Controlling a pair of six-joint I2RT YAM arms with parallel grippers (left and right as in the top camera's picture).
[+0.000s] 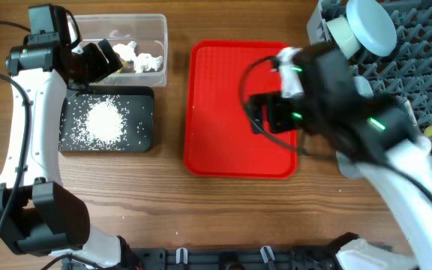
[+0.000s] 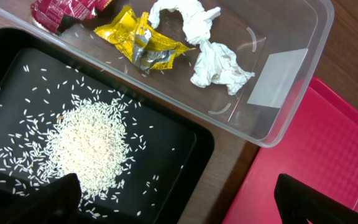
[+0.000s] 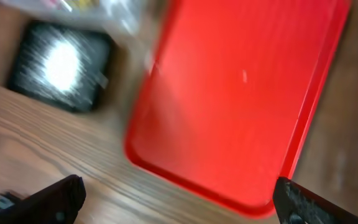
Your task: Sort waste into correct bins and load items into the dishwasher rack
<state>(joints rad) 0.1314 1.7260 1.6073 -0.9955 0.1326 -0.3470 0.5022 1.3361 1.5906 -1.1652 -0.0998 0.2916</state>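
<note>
The left hand (image 2: 176,186), open and empty, hangs over the far-left tub (image 2: 294,31) holding wrappers (image 2: 145,40) and tissue (image 2: 216,65); rice (image 2: 89,146) lies heaped in the black tray (image 2: 194,146) just near of it. The right hand (image 3: 176,193), also open and empty, hovers above the red tray (image 3: 241,93), with the rack (image 1: 418,52) at far right.

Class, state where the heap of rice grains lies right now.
In the overhead view the rice heap lies in the black tray on the left side, below the clear tub in the picture and left of the red tray.
</note>
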